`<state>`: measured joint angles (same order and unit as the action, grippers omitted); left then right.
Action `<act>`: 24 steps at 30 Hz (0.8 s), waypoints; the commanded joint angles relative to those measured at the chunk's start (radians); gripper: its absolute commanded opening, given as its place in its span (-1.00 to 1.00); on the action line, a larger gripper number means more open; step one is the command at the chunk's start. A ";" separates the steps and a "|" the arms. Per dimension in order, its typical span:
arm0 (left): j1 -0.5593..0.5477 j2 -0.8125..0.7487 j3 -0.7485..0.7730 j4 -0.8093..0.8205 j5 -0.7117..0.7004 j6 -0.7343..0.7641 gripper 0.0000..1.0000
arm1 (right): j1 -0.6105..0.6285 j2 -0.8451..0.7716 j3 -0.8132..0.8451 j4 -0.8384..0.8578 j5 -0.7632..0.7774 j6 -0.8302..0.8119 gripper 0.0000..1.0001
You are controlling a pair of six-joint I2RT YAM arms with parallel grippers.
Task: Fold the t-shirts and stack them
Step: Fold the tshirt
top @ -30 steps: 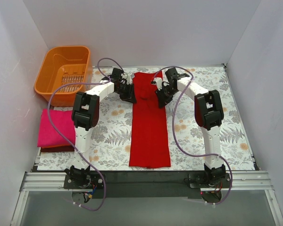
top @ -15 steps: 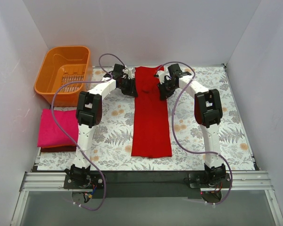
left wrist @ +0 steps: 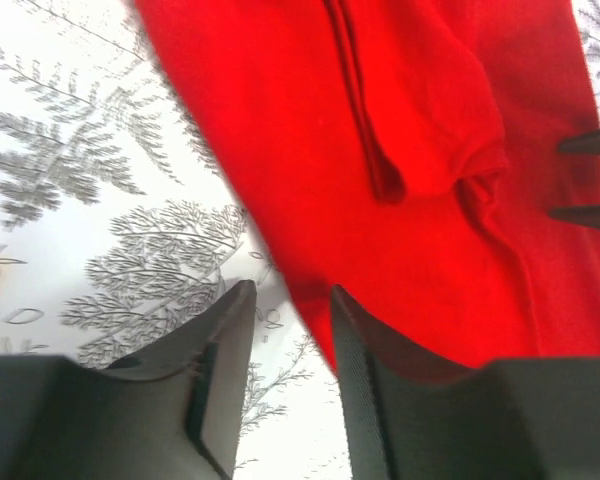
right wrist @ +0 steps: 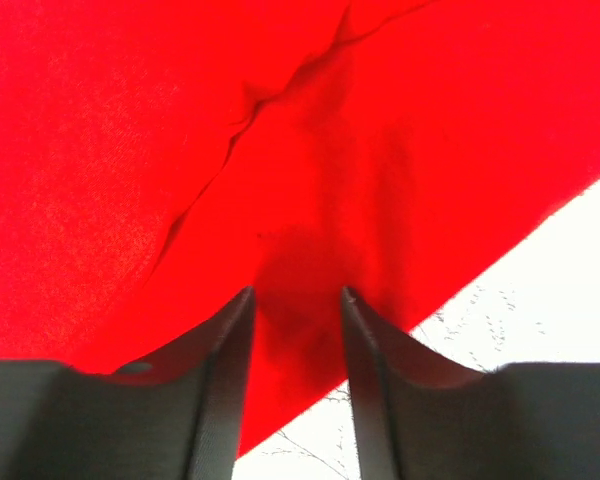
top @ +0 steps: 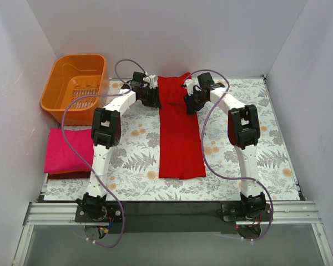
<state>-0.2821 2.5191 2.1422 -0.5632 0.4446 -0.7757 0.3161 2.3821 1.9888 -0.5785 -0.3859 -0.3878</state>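
The bright red t-shirt (top: pixel 180 138) lies folded into a long narrow strip down the middle of the floral cloth, its far end at the back edge. My left gripper (top: pixel 154 98) is at its left edge near the far end, and my right gripper (top: pixel 190 103) is at its right edge. In the left wrist view the left gripper (left wrist: pixel 291 290) is slightly open over the shirt's edge (left wrist: pixel 410 120), with floral cloth showing between the jaws. The right gripper (right wrist: pixel 296 292) is slightly open over red cloth (right wrist: pixel 280 130). A folded magenta-pink t-shirt (top: pixel 66 148) lies on a dark red one (top: pixel 66 175) at the left.
An orange slotted basket (top: pixel 77 83) stands at the back left. The grey floral cloth (top: pixel 238 160) covers the table. White walls close in the back and both sides. Purple cables loop along both arms.
The red shirt has slid away toward the back wall, its near edge moving up the table. Both grippers have moved farther back with it.
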 commanded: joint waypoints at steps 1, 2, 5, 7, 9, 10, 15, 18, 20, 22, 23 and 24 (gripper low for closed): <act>0.015 -0.061 -0.034 -0.009 -0.044 0.046 -0.26 | -0.009 -0.058 0.061 0.003 0.033 -0.005 -0.02; 0.015 -0.125 -0.053 0.009 -0.035 0.047 -0.22 | -0.009 -0.102 0.067 0.003 0.025 -0.006 0.03; 0.015 -0.282 -0.129 0.118 0.009 0.047 0.05 | -0.011 -0.205 0.087 0.011 -0.030 -0.017 0.23; 0.015 -0.348 -0.169 0.158 0.035 0.055 0.32 | -0.011 -0.263 0.082 0.025 -0.080 -0.026 0.43; 0.015 -0.451 -0.198 0.213 0.069 0.070 0.49 | -0.009 -0.349 0.056 0.058 -0.131 -0.040 0.77; 0.015 -0.492 -0.223 0.238 0.086 0.082 0.60 | -0.009 -0.380 0.039 0.078 -0.142 -0.046 0.80; 0.015 -0.771 -0.523 0.529 0.092 0.079 0.66 | -0.009 -0.602 -0.129 0.196 -0.209 -0.100 0.97; 0.009 -0.862 -0.651 0.511 0.284 0.266 0.68 | -0.008 -0.717 -0.247 0.212 -0.264 -0.188 0.97; -0.008 -0.965 -0.737 0.471 0.339 0.378 0.70 | -0.008 -0.806 -0.356 0.183 -0.289 -0.245 0.97; -0.052 -1.041 -0.887 0.450 0.339 0.450 0.71 | 0.001 -0.871 -0.456 0.152 -0.318 -0.348 0.97; -0.067 -1.115 -0.936 0.424 0.341 0.479 0.71 | 0.009 -0.936 -0.564 0.117 -0.320 -0.382 0.97; -0.112 -1.156 -0.996 0.408 0.333 0.557 0.70 | 0.018 -0.972 -0.620 0.096 -0.320 -0.417 0.96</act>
<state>-0.3248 1.4338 1.2804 -0.0662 0.7113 -0.4290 0.3172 1.4651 1.5322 -0.3717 -0.6552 -0.6472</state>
